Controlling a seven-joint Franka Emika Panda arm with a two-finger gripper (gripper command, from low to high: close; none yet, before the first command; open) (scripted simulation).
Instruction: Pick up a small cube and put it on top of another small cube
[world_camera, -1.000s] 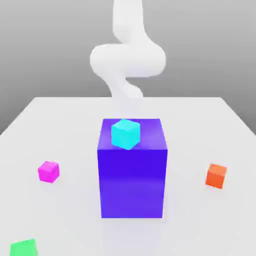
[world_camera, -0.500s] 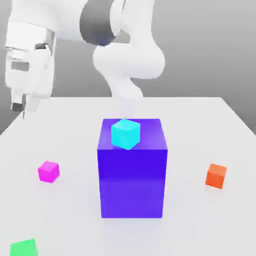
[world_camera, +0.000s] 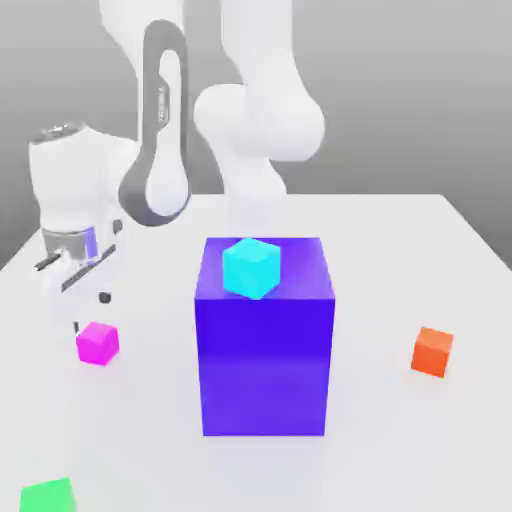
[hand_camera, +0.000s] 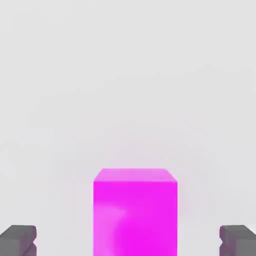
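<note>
The small magenta-pink cube (world_camera: 97, 343) rests on the white table (world_camera: 400, 240) at the exterior view's left. My gripper (world_camera: 88, 318) hangs just above it, pointing down, and is open. In the hand view the magenta cube (hand_camera: 135, 212) lies between the two dark fingertips (hand_camera: 18, 240), which stand wide apart and clear of its sides. A small cyan cube (world_camera: 250, 267) sits on top of the big blue-violet block (world_camera: 265, 360) in the middle of the table.
An orange cube (world_camera: 432, 351) lies at the exterior view's right. A green cube (world_camera: 47, 496) sits at the near left corner. The white arm (world_camera: 255, 120) rises behind the tall block.
The hand has swung in from the upper left and come down over the magenta cube. None of the cubes has moved.
</note>
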